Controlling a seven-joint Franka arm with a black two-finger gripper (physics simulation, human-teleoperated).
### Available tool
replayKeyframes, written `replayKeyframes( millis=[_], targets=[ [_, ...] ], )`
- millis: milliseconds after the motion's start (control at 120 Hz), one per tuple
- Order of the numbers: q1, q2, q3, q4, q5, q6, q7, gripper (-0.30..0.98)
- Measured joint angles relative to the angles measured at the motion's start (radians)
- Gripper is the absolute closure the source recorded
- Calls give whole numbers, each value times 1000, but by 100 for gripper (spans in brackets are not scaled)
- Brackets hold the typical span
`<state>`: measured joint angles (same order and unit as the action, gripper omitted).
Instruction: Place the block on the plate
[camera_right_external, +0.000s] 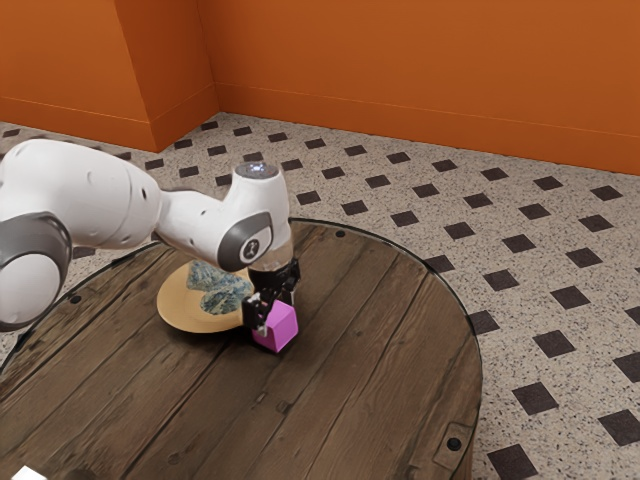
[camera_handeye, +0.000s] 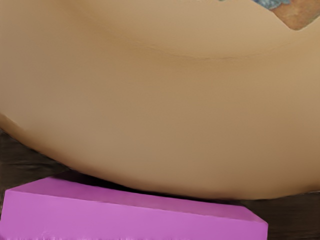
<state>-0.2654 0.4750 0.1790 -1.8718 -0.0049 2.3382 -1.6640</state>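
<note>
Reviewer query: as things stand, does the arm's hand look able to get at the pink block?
Likely yes: the hand is already down at the pink block, with no other object visibly blocking it. The plate lies close beside, possibly leaving little room there.

Orange walls (camera_right_external: 420, 70), speckled floor (camera_right_external: 400, 180), round wooden table (camera_right_external: 350, 400).

The wrist view crops block (camera_handeye: 135, 215) and plate (camera_handeye: 165, 115).

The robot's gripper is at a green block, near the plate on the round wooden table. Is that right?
Not quite: the block is pinkish purple, not green, as the exterior view shows. The gripper is at it, near the plate on the round wooden table.
</note>
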Motion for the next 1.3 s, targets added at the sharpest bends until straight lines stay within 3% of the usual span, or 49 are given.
replayKeyframes(
  millis=[150, 308, 483, 608, 767, 908, 1042, 1183, 1300],
  targets=[
    [0, 0, -1, 0, -6, 5, -30, 2],
    [0, -1, 0, 0, -26, 7, -55, 19],
    [-1, -10, 0, 0, -32, 5, -75, 25],
    [-6, -83, 1, -8, -28, -12, -85, 33],
    [9, -214, 1, -9, 53, -80, -92, 41],
    [98, -273, -11, -54, 100, -136, -69, 41],
    [199, -239, -74, -63, 107, -147, -40, 42],
    [226, -194, -93, -59, 104, -134, -16, 41],
    [228, -203, -105, -60, 102, -127, 0, 31]
  ],
)
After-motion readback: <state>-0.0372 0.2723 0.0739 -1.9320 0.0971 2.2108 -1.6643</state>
